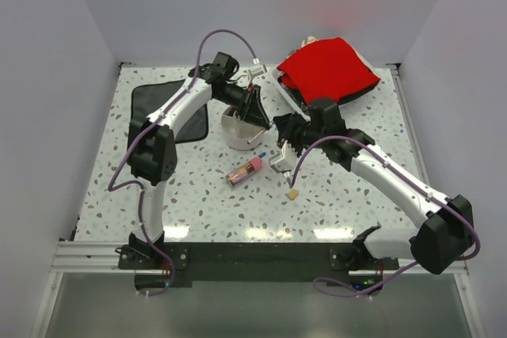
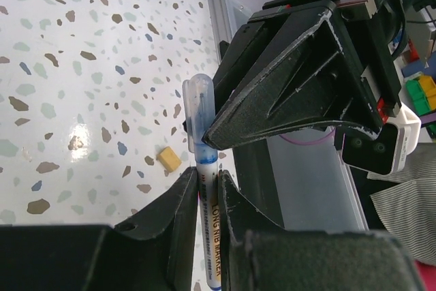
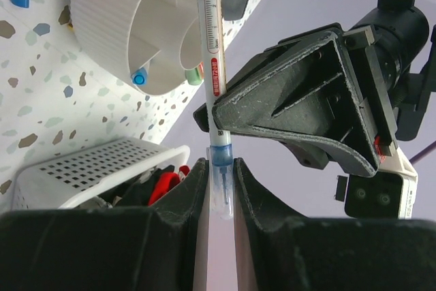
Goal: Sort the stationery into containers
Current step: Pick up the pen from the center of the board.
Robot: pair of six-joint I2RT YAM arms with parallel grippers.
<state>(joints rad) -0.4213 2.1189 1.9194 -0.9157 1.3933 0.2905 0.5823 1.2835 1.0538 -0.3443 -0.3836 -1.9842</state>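
Observation:
Both grippers are shut on the same thin blue-tipped pen, held in the air beside the round off-white divided bowl [image 1: 236,134]. My left gripper [image 2: 206,182] grips the pen's [image 2: 210,226] printed barrel. My right gripper [image 3: 221,168] grips the pen's [image 3: 211,32] clear cap end. In the top view the left gripper [image 1: 260,116] and right gripper [image 1: 277,127] meet just right of the bowl. The bowl [image 3: 109,25] holds a blue-capped pen [image 3: 139,77] and a green item. The pink-capped tan stick [image 1: 244,172] and the tan eraser [image 1: 293,193] lie on the table; the eraser also shows in the left wrist view [image 2: 169,158].
A white tray with a red cloth [image 1: 329,65] stands at the back right; its perforated wall shows in the right wrist view [image 3: 82,168]. A black cloth [image 1: 158,100] lies at the back left. A small blue piece [image 1: 262,155] tips the tan stick's pink cap.

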